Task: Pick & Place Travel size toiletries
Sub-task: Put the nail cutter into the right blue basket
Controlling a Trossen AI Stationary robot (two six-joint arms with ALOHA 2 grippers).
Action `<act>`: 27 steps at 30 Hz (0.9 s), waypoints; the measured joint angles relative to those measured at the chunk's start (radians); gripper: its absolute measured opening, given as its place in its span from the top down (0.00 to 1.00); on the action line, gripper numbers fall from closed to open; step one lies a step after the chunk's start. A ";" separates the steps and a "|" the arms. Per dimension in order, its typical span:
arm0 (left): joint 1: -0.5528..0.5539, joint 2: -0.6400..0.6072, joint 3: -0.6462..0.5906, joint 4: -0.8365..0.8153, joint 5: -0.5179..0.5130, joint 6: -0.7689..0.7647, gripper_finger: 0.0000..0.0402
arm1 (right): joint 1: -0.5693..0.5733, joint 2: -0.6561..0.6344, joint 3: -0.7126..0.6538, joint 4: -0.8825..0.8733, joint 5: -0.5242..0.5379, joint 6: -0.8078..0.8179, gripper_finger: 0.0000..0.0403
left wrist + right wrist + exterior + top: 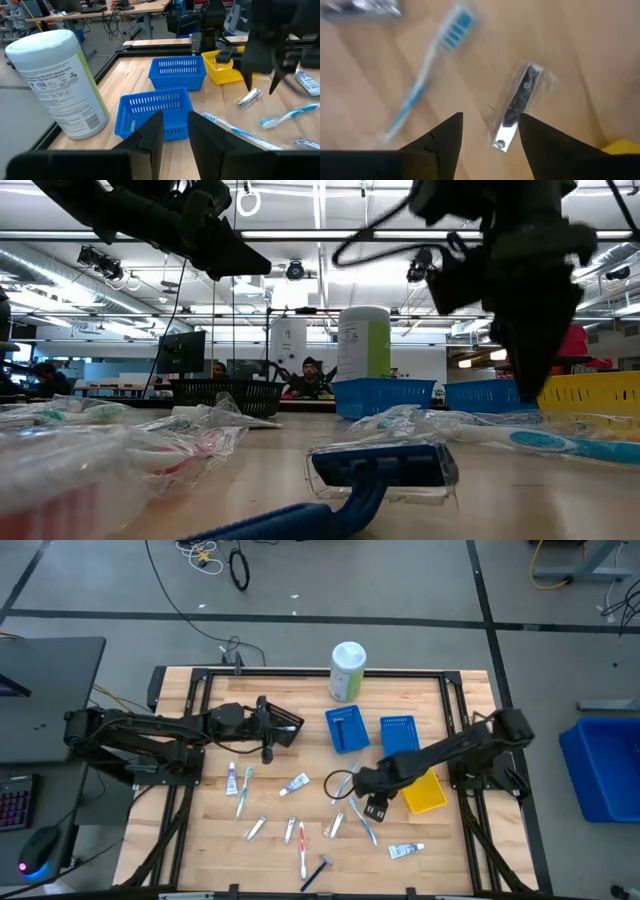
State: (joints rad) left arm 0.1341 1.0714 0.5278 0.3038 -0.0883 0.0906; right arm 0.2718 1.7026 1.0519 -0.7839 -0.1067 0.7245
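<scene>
Travel toiletries lie scattered on the wooden table: white tubes (295, 783), a pale-blue toothbrush (243, 790), a red toothbrush (302, 845), and a blue-handled razor (317, 872) near the front edge. My right gripper (362, 798) is open, pointing down. Its fingers stand on either side of a clear-wrapped silver metal item (516, 107), which also shows under it in the left wrist view (249, 97). A blue toothbrush (427, 75) lies beside that item. My left gripper (175, 135) is slightly open and empty, and waits near the black bin (287, 725).
Two blue bins (347, 728) (399, 735) stand at centre-far; one holds a razor. A yellow bin (425, 792) sits just right of my right gripper. The white-and-green canister (347, 670) stands at the far edge. People sit at desks beyond the table.
</scene>
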 joint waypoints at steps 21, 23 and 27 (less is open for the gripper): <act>0.000 0.000 0.000 0.000 0.000 0.000 0.76 | -0.009 0.099 0.000 -0.004 0.013 -0.033 0.79; 0.000 0.000 0.000 0.000 0.000 0.000 0.76 | -0.009 0.098 0.000 0.035 0.024 -0.040 0.83; 0.000 0.000 0.000 0.000 0.000 0.000 0.76 | -0.016 0.084 0.024 0.064 0.019 -0.081 0.85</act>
State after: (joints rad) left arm 0.1341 1.0714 0.5278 0.3035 -0.0883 0.0902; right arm 0.2553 1.7863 1.0761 -0.7201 -0.0875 0.6436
